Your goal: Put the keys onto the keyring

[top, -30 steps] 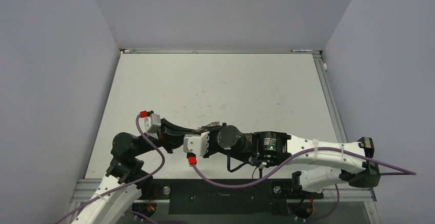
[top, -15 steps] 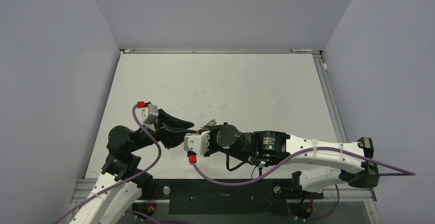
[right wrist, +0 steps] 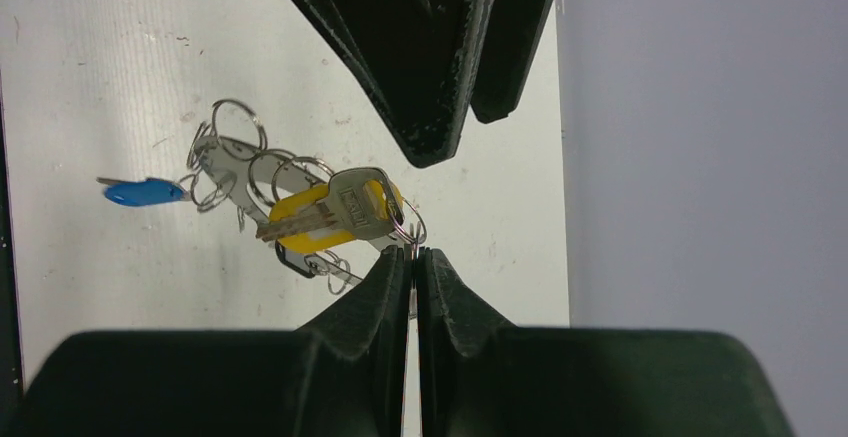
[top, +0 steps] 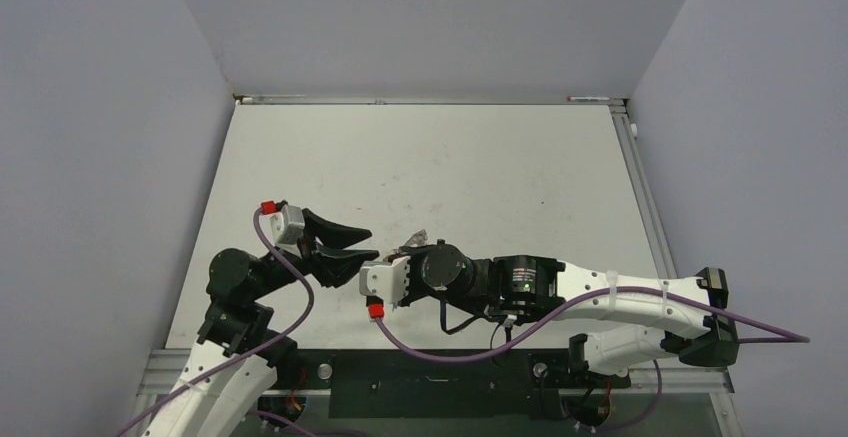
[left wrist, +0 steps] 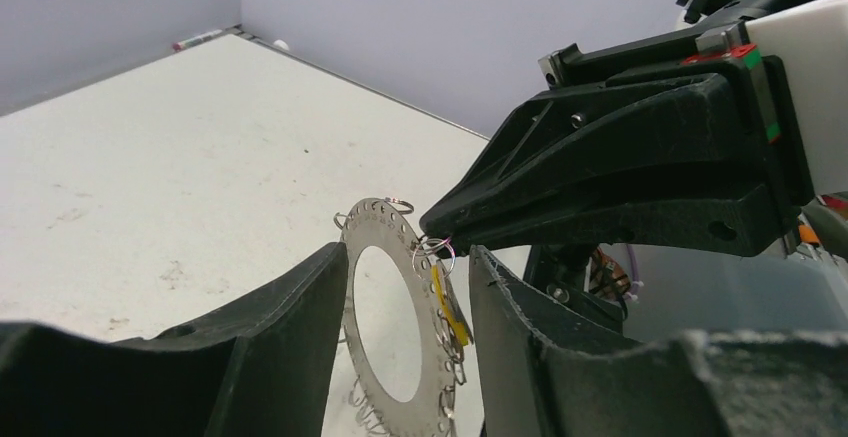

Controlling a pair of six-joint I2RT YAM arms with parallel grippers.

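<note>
Table, white and scuffed, carries both arms, which meet near its front left. Left gripper has its jaws apart, both fingers short of the keyring. Right gripper has its jaws pressed together on a small wire loop at the edge of this flat perforated ring, which stands upright. Yellow-headed key hangs just beside that pinch; blue-headed key dangles at the ring's opposite side
</note>
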